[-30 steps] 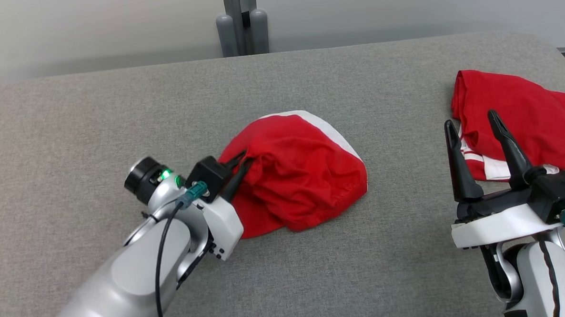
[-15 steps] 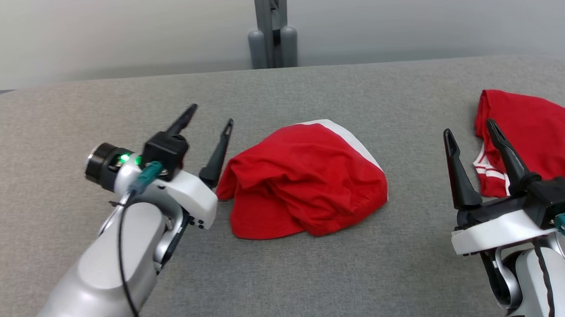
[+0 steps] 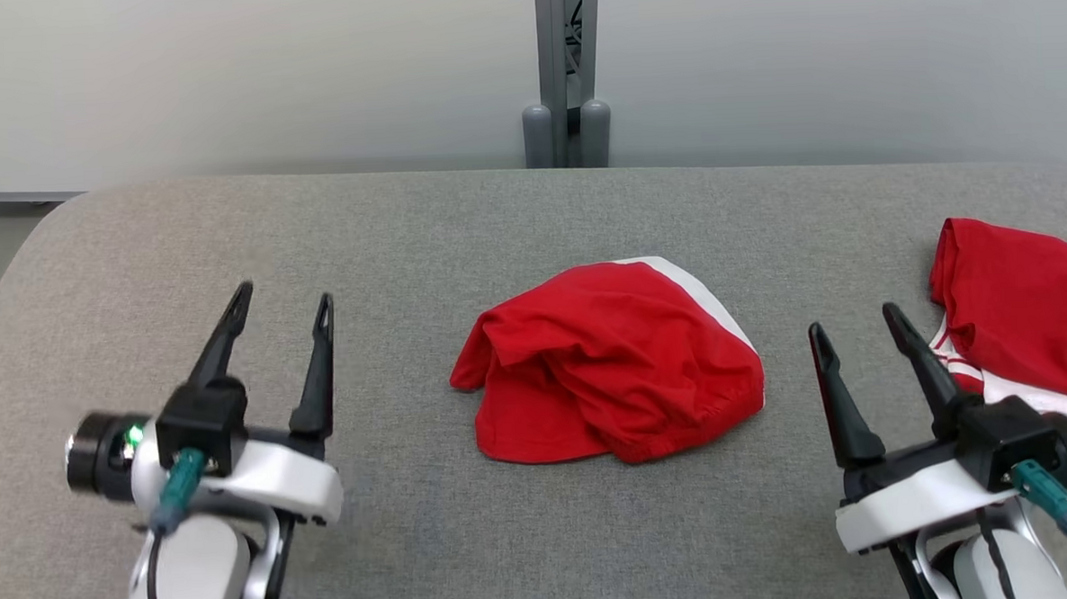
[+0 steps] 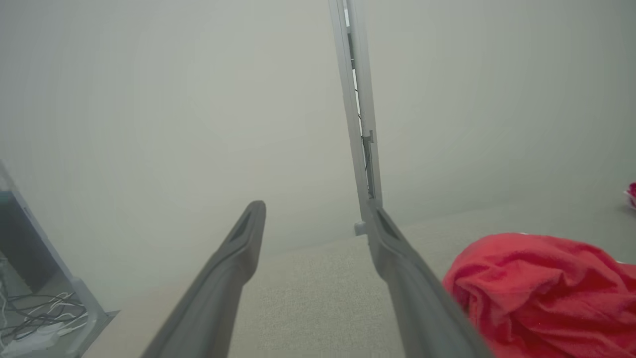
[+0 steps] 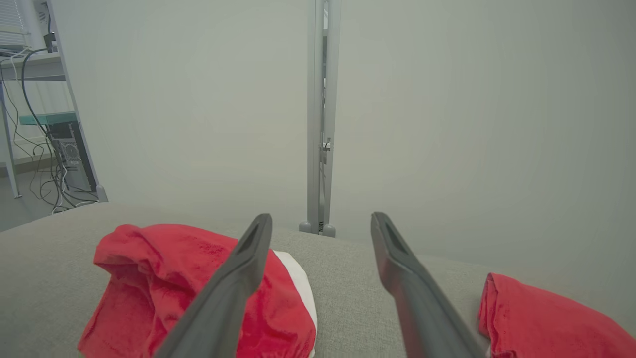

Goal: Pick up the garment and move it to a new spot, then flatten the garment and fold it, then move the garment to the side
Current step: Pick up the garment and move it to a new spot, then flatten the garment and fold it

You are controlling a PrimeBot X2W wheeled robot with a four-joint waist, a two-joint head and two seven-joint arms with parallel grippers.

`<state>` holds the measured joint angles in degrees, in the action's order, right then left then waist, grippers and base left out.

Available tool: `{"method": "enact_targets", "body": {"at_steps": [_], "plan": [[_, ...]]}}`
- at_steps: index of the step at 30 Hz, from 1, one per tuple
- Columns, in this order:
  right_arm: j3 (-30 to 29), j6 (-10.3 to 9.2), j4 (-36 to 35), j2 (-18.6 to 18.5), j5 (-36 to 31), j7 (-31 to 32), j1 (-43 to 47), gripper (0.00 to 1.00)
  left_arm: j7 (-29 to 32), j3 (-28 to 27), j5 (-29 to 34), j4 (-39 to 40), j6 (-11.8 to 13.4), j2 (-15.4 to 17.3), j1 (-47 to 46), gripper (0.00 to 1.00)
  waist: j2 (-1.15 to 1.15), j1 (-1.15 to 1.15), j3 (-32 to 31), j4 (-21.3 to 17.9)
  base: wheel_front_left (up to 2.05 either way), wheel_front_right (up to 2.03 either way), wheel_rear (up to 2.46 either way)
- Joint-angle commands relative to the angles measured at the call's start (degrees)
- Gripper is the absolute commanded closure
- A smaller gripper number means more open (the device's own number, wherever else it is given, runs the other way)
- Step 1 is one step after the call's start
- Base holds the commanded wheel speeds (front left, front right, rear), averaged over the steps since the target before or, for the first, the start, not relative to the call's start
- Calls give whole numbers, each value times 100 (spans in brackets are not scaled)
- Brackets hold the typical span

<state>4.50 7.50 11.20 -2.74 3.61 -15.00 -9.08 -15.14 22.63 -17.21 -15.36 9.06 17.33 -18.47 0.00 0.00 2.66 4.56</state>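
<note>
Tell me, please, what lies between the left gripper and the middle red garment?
Only bare grey tabletop, in the head view; the open left gripper stands apart from that red garment.

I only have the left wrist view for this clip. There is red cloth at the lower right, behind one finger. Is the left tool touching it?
Observer: No. In the head view the left tool stands open and apart from the crumpled red garment, with bare grey surface between them.
Operator: Where is the other arm?
Observer: The right tool stands on the garment's other side, open and holding nothing.
Operator: Anything else on the surface?
Observer: A second red garment with white striped trim lies past the right tool, at the surface's right end.
</note>
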Motion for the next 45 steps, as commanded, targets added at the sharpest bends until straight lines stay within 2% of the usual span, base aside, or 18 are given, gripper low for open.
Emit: {"method": "enact_targets", "body": {"at_steps": [1,8,12,21,26,32,34,39,45], "plan": [[28,-1,19,-34,44,-20,79,0,4,-137,95,103,-1,-117,211,0,0,0,-9,16,0,0,0],[141,-1,165,-34,106,-20,220,0,3,-793,577,306,-162,-736,1052,0,0,0,-9,41,0,0,0],[186,-1,190,-34,123,-20,243,0,4,-1069,799,309,-370,-964,1231,0,0,0,-11,60,0,0,0],[486,-1,339,-33,107,-20,242,0,3,-1410,1079,206,-720,-1199,1183,0,0,0,-18,141,0,0,0],[285,-1,668,-36,183,-20,154,0,3,-1528,1168,178,-862,-1306,1159,0,0,0,42,259,0,0,0],[50,-1,1433,-38,269,-20,-215,0,2,-1565,1262,158,-1005,-1364,1076,0,0,0,234,423,0,0,0],[9,-1,1894,-39,431,-14,-368,0,3,-1551,1276,180,-1043,-1379,1030,0,0,0,321,499,0,0,0],[-31,0,2998,-36,813,-10,-998,0,2,-1511,1265,206,-1082,-1415,932,0,0,0,547,660,0,0,0],[42,0,3748,-41,1161,-9,-1526,0,2,-1492,1274,224,-1083,-1428,824,0,0,0,731,823,0,0,0]]}}
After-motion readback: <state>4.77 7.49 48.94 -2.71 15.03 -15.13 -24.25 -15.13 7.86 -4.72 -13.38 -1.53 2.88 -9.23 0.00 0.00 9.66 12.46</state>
